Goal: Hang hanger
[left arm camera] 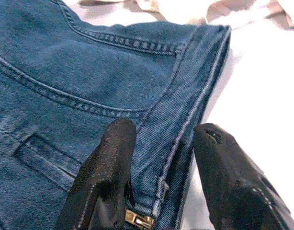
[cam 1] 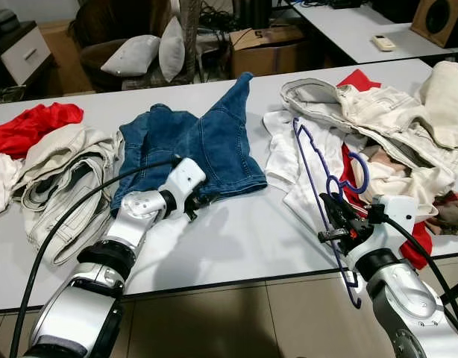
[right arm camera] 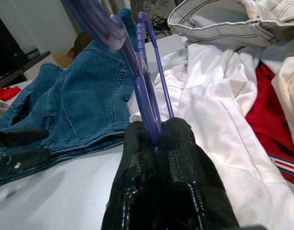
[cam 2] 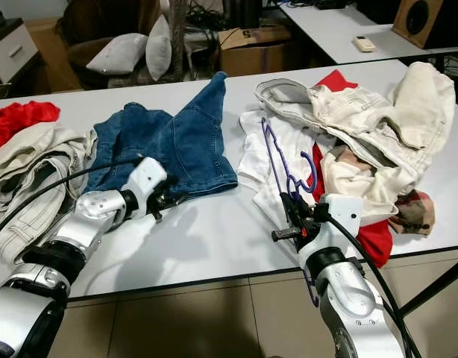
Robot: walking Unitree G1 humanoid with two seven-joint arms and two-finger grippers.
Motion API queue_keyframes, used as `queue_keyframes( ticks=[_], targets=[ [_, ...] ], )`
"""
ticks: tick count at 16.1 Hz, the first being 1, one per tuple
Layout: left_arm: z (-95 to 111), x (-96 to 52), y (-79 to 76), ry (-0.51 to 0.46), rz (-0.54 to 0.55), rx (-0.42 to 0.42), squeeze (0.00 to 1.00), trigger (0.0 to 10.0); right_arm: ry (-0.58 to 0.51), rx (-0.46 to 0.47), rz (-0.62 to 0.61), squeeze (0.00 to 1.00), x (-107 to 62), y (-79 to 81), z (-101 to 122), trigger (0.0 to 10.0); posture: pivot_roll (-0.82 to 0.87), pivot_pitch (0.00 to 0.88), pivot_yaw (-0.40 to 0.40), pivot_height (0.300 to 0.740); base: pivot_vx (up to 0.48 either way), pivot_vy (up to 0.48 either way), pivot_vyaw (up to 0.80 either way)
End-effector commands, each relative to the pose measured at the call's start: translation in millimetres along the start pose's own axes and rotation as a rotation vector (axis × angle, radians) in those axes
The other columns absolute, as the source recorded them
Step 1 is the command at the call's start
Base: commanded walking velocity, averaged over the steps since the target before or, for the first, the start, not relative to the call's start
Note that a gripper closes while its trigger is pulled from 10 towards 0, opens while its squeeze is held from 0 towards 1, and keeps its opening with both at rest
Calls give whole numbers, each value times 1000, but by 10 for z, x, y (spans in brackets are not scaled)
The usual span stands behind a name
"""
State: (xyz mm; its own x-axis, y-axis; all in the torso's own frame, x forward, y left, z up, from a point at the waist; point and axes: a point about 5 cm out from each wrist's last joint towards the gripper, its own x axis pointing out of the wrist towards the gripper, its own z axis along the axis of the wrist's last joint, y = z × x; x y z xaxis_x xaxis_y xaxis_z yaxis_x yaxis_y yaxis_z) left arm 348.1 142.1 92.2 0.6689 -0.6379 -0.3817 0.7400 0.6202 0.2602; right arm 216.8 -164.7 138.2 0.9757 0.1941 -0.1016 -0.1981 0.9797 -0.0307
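Note:
A purple plastic hanger (cam 1: 311, 160) stands tilted over the white shirt (cam 1: 289, 160), its lower end hanging past the table's front edge. My right gripper (cam 1: 332, 220) is shut on it near the hook; the right wrist view shows the fingers (right arm camera: 180, 158) pinching the thin purple bar (right arm camera: 144, 72). Blue jeans (cam 1: 192, 142) lie spread at the table's middle. My left gripper (cam 1: 199, 200) sits at their near right corner, open, with the folded denim edge (left arm camera: 185, 129) between its two fingers (left arm camera: 108, 158).
A heap of cream and red clothes (cam 1: 378, 112) covers the right of the white table (cam 1: 244, 239). Cream trousers (cam 1: 65, 171) and a red garment (cam 1: 27, 127) lie at the left. Behind stand pillows (cam 1: 136, 54), a cardboard box (cam 1: 266, 45) and another table (cam 1: 348, 22).

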Motion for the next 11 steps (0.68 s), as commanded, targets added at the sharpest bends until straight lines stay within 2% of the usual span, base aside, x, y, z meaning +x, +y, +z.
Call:
queue_keyframes(
  ticks=[1, 6, 8, 11],
  targets=[
    [10, -11, 29, 13, -12, 27, 0, 10000, 17, 0, 11, 0, 26, 21, -40, 10000, -77, 0, 109, 740, 0, 0, 0],
    [45, 17, 12, -23, -45, -9, 0, 10000, 13, -5, 13, 0, 43, 10, -30, 10000, -81, 0, 107, 740, 0, 0, 0],
    [-5, 37, 13, 37, -9, 53, 0, 10000, 13, -9, 16, 0, 48, 15, -31, 10000, -82, 0, 106, 740, 0, 0, 0],
    [-4, 51, 22, 52, 14, 66, 0, 10000, 14, -9, 17, 0, 47, 15, -32, 10000, -84, 0, 106, 740, 0, 0, 0]
  ],
)
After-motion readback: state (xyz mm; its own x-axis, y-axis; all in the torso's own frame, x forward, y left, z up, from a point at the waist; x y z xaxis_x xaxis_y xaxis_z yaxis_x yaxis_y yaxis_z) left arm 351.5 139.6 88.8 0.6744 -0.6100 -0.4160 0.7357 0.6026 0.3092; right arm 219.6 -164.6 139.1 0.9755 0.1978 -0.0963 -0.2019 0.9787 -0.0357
